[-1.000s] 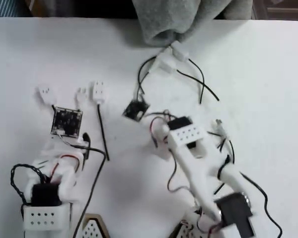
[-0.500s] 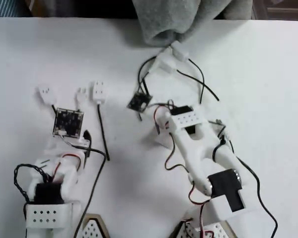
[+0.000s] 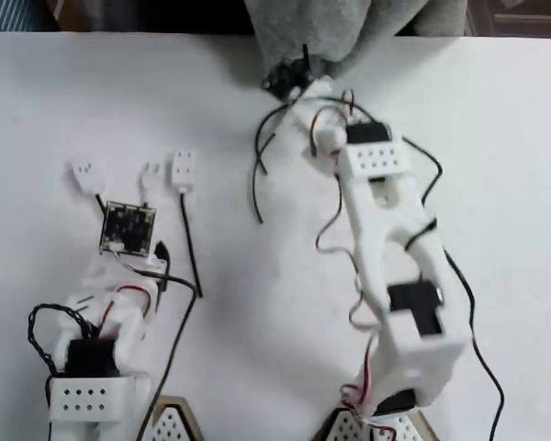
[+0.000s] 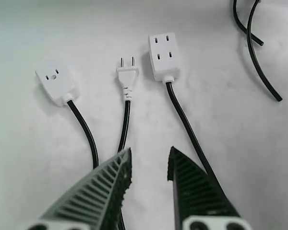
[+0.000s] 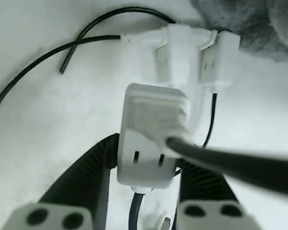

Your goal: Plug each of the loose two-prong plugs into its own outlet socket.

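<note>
On the table's left lie a small white single socket (image 3: 83, 173) (image 4: 56, 80), a white two-prong plug (image 3: 151, 172) (image 4: 126, 74) and a white double socket (image 3: 183, 169) (image 4: 163, 55), each on a black cable. My left gripper (image 3: 131, 209) (image 4: 150, 152) is open just short of them, nothing between its fingers. My right gripper (image 3: 294, 81) (image 5: 148, 153) is at the table's far edge, shut on a white outlet socket (image 5: 151, 115) with two slots showing. Just beyond it lie joined white plug pieces (image 5: 182, 52) (image 3: 320, 90).
A grey cloth (image 3: 321, 37) (image 5: 249, 19) hangs over the far edge right by my right gripper. Loose black cables (image 3: 257, 175) curl across the middle, and another cable (image 3: 188, 239) runs back past my left arm.
My right arm has stretched from the table's middle out to the far edge, up against the white plug pieces and the grey cloth. The left arm has barely shifted.
</note>
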`<state>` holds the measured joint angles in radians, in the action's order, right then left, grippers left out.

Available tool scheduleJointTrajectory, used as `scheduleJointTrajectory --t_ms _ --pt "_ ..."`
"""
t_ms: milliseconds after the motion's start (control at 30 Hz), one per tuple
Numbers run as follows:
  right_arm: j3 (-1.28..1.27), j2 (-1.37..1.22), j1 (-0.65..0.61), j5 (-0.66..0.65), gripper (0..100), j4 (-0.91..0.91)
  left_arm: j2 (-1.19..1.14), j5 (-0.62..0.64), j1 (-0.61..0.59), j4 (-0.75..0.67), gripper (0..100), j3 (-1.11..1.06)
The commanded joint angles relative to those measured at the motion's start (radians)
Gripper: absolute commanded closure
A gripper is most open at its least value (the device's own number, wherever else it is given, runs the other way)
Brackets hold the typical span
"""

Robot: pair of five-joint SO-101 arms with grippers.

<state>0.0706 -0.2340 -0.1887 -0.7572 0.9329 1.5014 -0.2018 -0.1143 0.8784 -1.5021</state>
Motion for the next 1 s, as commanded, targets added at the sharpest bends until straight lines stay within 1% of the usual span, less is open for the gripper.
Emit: scheduleJointTrajectory --t_ms 0,200,300,367,533,633,700,767,900,967 --pt "0.400 -0.254 0.038 0.006 91.8 0.002 0.007 0.009 0.007 -0.023 86 0.000" --pt "0.939 -0.682 0.059 0.008 91.8 0.004 0.007 0.008 0.007 -0.051 86 -0.012" --pt "1.169 -0.863 0.059 0.008 91.6 0.024 0.007 0.008 0.007 -0.058 86 -0.015" --pt "1.300 -0.963 0.056 0.009 89.0 0.053 0.007 0.008 0.007 -0.058 86 -0.015" --pt "1.491 -1.110 0.056 0.009 74.6 0.133 0.007 0.008 0.005 -0.058 86 -0.015" --pt "1.553 -1.110 0.059 0.025 73.3 0.200 0.007 0.015 -0.024 -0.060 86 -0.012" --pt "1.599 -1.084 0.059 0.101 73.1 0.232 0.007 0.023 -0.067 -0.083 86 -0.012" --pt "1.597 -1.027 0.058 0.203 73.1 0.236 0.007 0.069 -0.114 -0.103 86 -0.006" --pt "1.583 -0.897 0.041 0.434 73.1 0.262 0.007 0.133 -0.278 -0.152 86 0.006" --pt "1.583 -0.843 0.008 0.508 73.1 0.300 0.007 0.183 -0.343 -0.173 86 0.006"
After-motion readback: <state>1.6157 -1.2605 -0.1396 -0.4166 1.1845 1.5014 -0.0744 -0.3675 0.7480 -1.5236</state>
